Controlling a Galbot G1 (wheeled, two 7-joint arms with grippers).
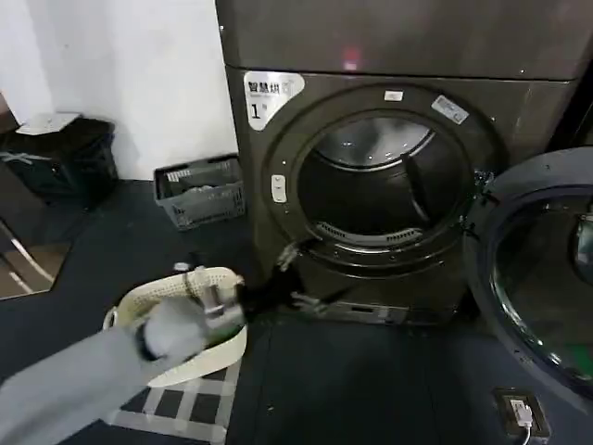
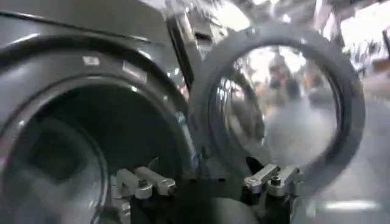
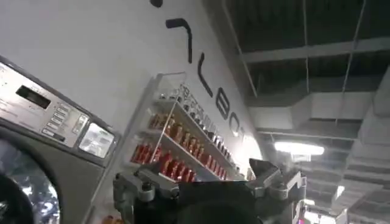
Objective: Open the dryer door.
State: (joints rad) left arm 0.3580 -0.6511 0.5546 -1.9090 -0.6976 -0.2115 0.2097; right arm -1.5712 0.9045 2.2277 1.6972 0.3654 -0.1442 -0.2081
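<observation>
The dryer door [image 1: 536, 278] stands swung wide open at the right of the dark grey dryer [image 1: 269, 139], and its round drum opening [image 1: 384, 185] is fully exposed. In the left wrist view the door [image 2: 350, 109] shows as a wide ring around tinted glass, well beyond the fingers. My left gripper [image 1: 298, 278] hangs low in front of the dryer's lower left rim, open, touching nothing; its jaws [image 2: 207, 178] are spread with empty space between them. My right gripper [image 3: 204, 182] is open and points up and away from the dryer, toward the ceiling.
A cream laundry basket [image 1: 199, 287] sits on the floor under my left arm. A grey crate [image 1: 199, 190] and a black bin [image 1: 60, 158] stand against the wall at the left. A floor socket [image 1: 519, 413] lies below the open door. Shelves of red bottles [image 3: 170, 146] show behind another machine [image 3: 49, 115].
</observation>
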